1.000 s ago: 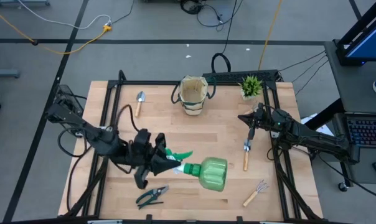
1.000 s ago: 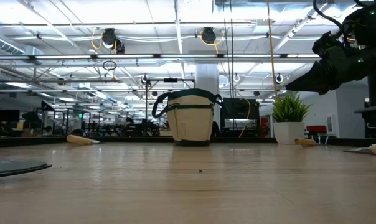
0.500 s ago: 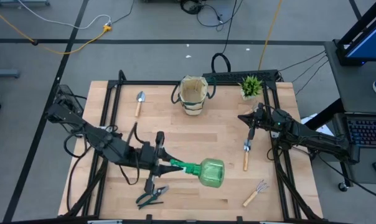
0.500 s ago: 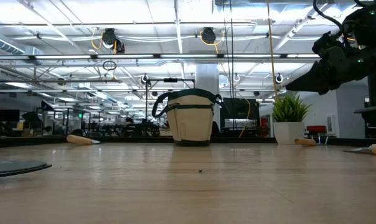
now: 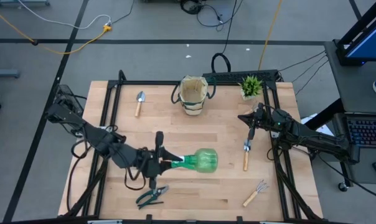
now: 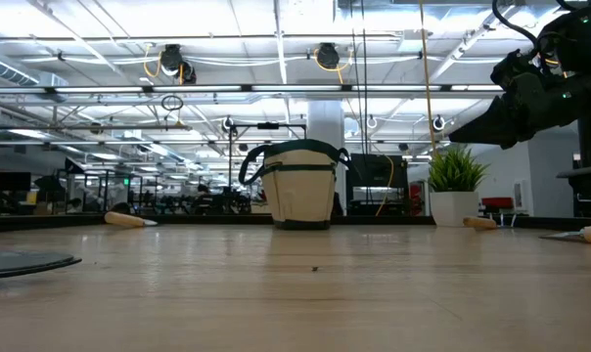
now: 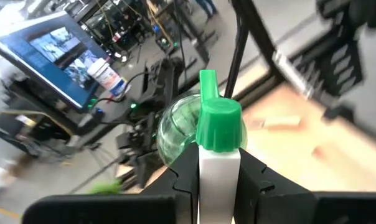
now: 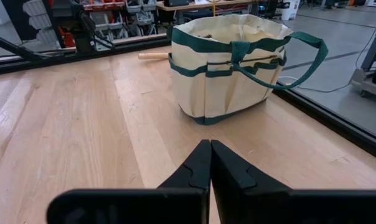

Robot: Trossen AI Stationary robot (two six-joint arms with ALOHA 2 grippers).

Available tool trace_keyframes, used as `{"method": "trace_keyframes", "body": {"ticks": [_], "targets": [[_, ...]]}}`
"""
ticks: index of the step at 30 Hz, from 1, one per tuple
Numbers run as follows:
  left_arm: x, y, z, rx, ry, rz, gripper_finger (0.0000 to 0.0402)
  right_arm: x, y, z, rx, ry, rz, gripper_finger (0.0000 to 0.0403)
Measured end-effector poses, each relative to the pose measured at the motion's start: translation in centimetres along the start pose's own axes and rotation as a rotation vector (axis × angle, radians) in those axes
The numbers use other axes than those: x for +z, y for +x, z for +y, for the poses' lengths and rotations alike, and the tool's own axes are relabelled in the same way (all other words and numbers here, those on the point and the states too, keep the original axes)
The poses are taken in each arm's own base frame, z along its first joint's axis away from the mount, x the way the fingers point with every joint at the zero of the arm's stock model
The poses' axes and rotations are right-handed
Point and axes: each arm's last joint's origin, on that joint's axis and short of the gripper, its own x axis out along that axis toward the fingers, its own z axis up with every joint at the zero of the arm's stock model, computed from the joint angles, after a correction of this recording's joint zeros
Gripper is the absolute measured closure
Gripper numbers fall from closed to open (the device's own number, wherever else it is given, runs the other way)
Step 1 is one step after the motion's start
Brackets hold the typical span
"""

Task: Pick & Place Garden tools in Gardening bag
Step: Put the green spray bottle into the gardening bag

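While gripped at its nozzle, the spray bottle [image 5: 197,160] lies crosswise.

Pale wooden desk [image 5: 213,134] in a cabled workshop

A small spiky green potted plant in a white pot [image 5: 251,86] stands at the desk's far right corner (upright, near the black frame rail). An orange cable [image 5: 57,45] and black cables [image 5: 206,11] trail over the grey floor; a black keyboard [image 5: 366,132] sits off right.
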Motion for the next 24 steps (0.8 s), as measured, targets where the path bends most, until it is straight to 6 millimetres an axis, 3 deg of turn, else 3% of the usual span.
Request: {"method": "trace_keyframes", "body": {"ticks": [17, 24], "targets": [[-2.8, 0.9, 1.4, 0.002, 0.384, 0.221, 0.0348, 0.0, 0.0, 0.0, 0.000, 0.003, 0.000, 0.0403], [-4.4, 1.1, 2.4, 0.036, 0.601, 0.403, 0.0348, 0.0, 0.0, 0.0, 0.000, 0.003, 0.001, 0.0403]]}}
